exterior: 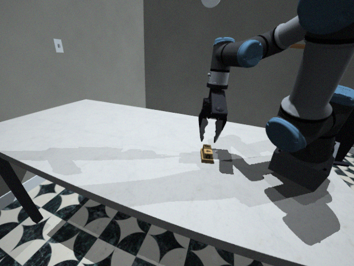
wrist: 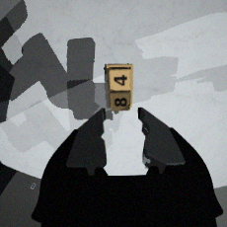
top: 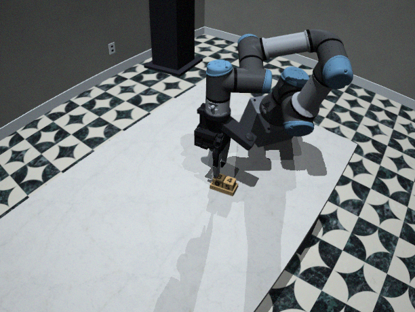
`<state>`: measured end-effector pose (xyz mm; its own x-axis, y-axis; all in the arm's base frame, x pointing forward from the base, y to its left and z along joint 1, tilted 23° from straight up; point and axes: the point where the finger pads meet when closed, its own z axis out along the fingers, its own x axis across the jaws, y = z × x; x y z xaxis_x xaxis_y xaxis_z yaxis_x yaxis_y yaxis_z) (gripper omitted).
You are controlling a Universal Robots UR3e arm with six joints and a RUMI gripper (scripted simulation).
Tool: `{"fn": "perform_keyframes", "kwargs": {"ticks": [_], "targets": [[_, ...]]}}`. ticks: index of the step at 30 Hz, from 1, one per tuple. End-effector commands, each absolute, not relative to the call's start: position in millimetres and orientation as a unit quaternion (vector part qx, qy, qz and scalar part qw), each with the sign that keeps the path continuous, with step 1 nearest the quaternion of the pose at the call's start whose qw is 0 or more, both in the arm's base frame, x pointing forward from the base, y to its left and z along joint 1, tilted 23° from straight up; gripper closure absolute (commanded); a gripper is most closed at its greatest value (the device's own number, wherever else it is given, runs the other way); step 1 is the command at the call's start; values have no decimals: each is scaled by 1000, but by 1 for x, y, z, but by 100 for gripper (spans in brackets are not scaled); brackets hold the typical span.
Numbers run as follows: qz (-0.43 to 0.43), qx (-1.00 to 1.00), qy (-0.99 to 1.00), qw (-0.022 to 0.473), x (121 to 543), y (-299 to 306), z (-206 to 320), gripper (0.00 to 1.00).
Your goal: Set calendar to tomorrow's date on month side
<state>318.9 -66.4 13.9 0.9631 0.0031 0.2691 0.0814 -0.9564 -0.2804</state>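
One wooden calendar tray (top: 222,191) (exterior: 207,162) on the one white tabletop (top: 135,220) (exterior: 115,130) (wrist: 197,128) bears two number cubes: left (top: 219,180), right (top: 229,180). Above, the gripper's (top: 217,171) (exterior: 208,141) (wrist: 122,113) two jaws stand apart, clamping neither.
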Motion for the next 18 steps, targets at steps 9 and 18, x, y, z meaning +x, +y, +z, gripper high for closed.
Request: {"fn": "perform_keyframes", "kwargs": {"ticks": [9,18], "targets": [[-134,-980,-22,146,308,-79,52,71],[-134,-980,-22,146,306,-82,61,71]]}}
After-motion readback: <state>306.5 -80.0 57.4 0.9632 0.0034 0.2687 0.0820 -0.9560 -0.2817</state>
